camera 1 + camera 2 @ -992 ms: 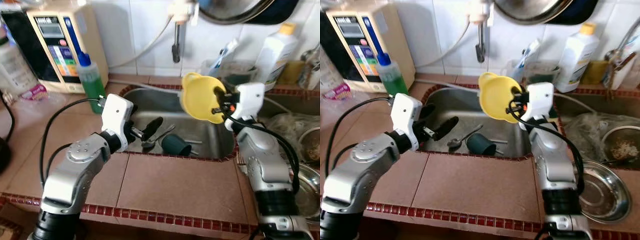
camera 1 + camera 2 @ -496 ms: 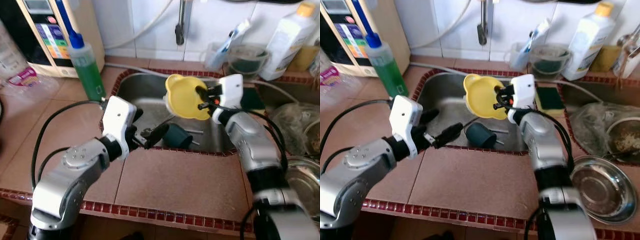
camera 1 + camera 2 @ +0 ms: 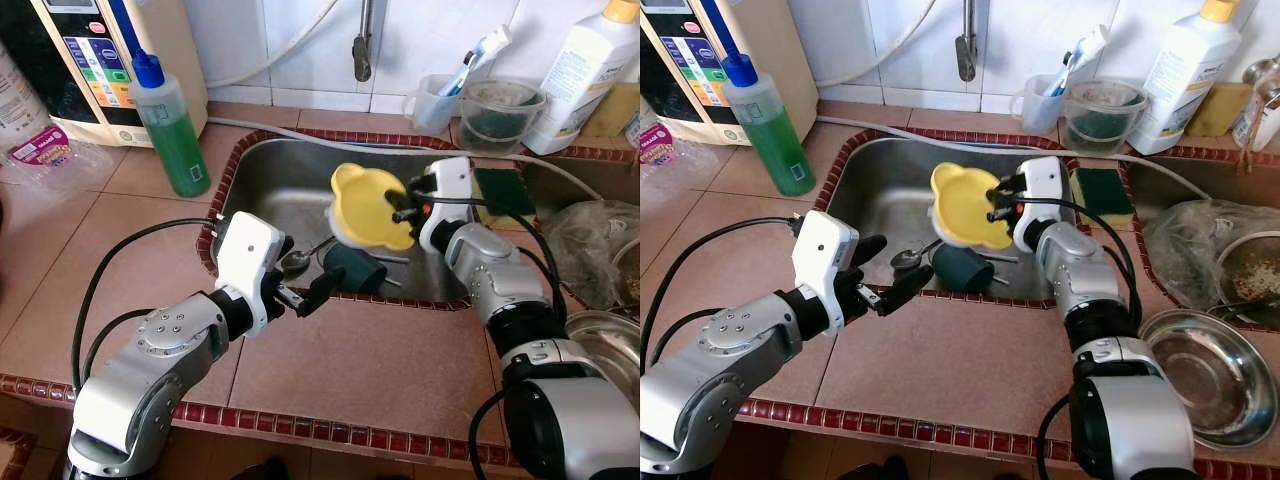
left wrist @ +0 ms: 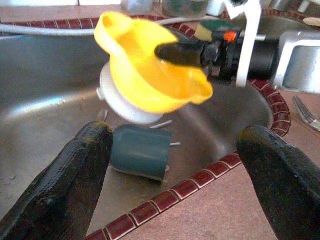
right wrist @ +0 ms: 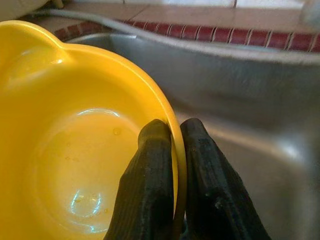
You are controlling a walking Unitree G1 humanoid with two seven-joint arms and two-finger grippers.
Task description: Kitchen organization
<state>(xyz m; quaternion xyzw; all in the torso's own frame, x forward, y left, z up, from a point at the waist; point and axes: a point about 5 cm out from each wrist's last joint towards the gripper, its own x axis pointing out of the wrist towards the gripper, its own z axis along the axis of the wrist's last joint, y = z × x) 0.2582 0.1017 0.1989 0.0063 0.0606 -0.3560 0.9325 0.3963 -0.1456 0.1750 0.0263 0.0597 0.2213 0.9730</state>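
Here, yellow bowl (image 3: 368,207) tilts, mouth facing right end effector (image 3: 404,211).

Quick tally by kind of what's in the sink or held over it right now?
Bowls: 1, the yellow bowl, pinched at its rim by the right gripper above the sink
Cups: 1, the dark teal cup, lying on its side
Spoons: 1, the spoon, beside the cup
Other utensils: 2, their handles sticking out by the cup
Total: at least 5
The left gripper is open at the sink's front edge.

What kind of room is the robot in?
Most likely a home kitchen, at the washing-up spot. There is a stainless steel sink set in a brown tiled counter, a green bottle of dish soap, and a green-and-yellow scrubbing sponge.
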